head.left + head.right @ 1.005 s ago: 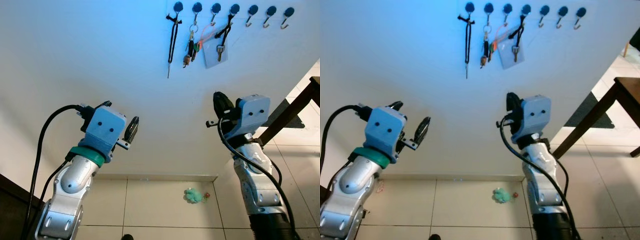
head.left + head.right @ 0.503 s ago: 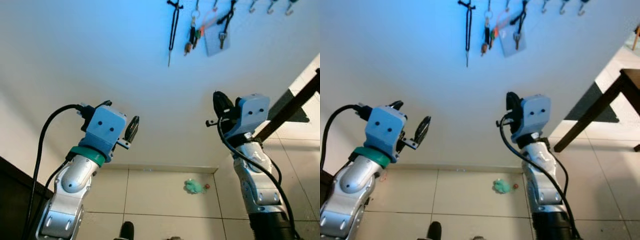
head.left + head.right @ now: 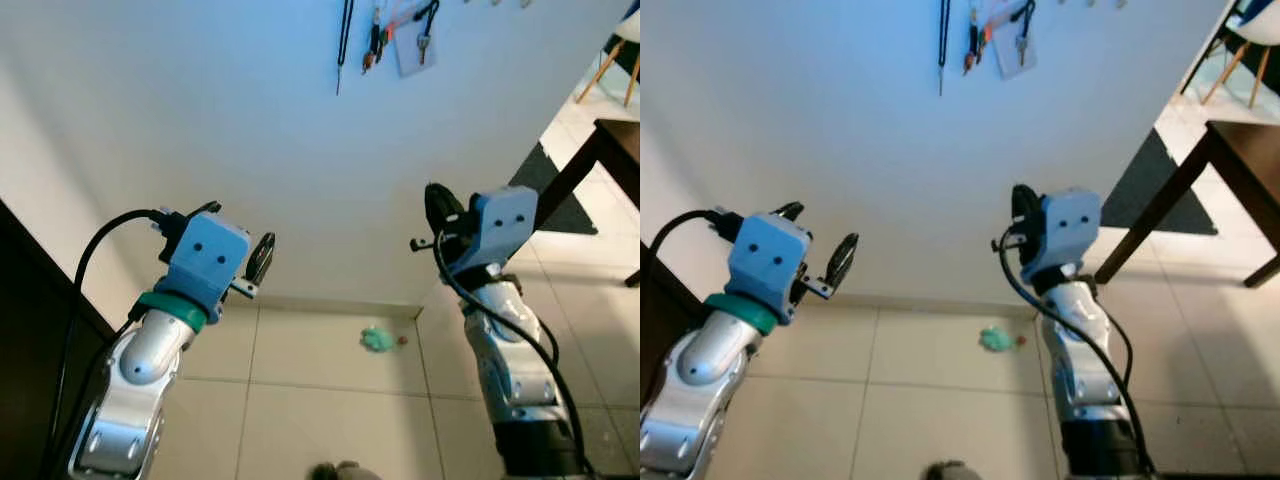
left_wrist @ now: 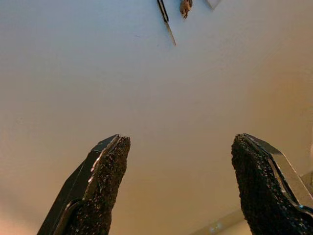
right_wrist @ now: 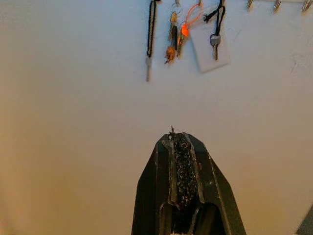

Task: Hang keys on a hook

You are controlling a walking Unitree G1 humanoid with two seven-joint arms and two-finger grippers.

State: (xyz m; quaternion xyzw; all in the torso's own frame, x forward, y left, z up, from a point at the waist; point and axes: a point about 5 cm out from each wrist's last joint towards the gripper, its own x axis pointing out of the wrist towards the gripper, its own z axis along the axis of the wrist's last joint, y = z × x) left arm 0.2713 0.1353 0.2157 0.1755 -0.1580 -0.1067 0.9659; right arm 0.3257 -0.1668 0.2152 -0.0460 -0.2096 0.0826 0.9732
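Orange-tagged keys hang on the wall high above both arms; left jaws wide, right jaws closed empty.

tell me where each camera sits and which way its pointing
Left eye and right eye views: on the head, facing the white wall and tiled floor; both arms show, left gripper open, right gripper shut.
Left wrist view: along two spread fingers at the wall.
Right wrist view: along closed fingers up at the hanging keys.
All views share the wall and keys.
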